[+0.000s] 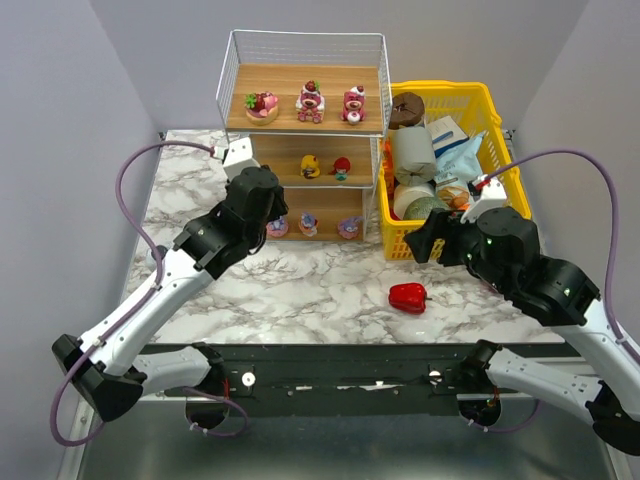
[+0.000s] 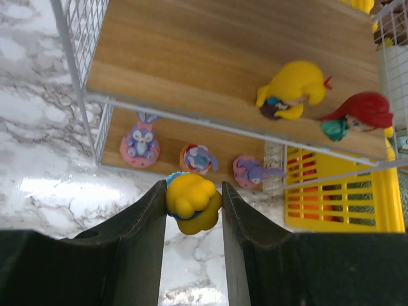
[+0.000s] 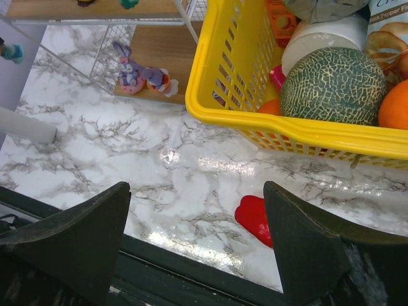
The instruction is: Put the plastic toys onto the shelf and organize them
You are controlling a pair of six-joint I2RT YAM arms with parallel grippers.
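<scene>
The shelf [image 1: 285, 79] had white-coated wire mesh walls and light wooden boards with a fine, matt grain. Under the shelf, the table [image 1: 300, 285] looked like polished white marble veined grey, shiny enough to mirror the lamps. Just right of the shelf, the basket [image 1: 445, 88] was smooth, slightly glossy yellow plastic. In front of the shelf, the yellow and blue toy figure was glossy plastic, pinched between the matt black, faintly grainy fingers [image 2: 137, 248] of the left gripper [image 2: 191, 191]. Off the shelf's front right, the bell pepper [image 1: 407, 297] shone red.
</scene>
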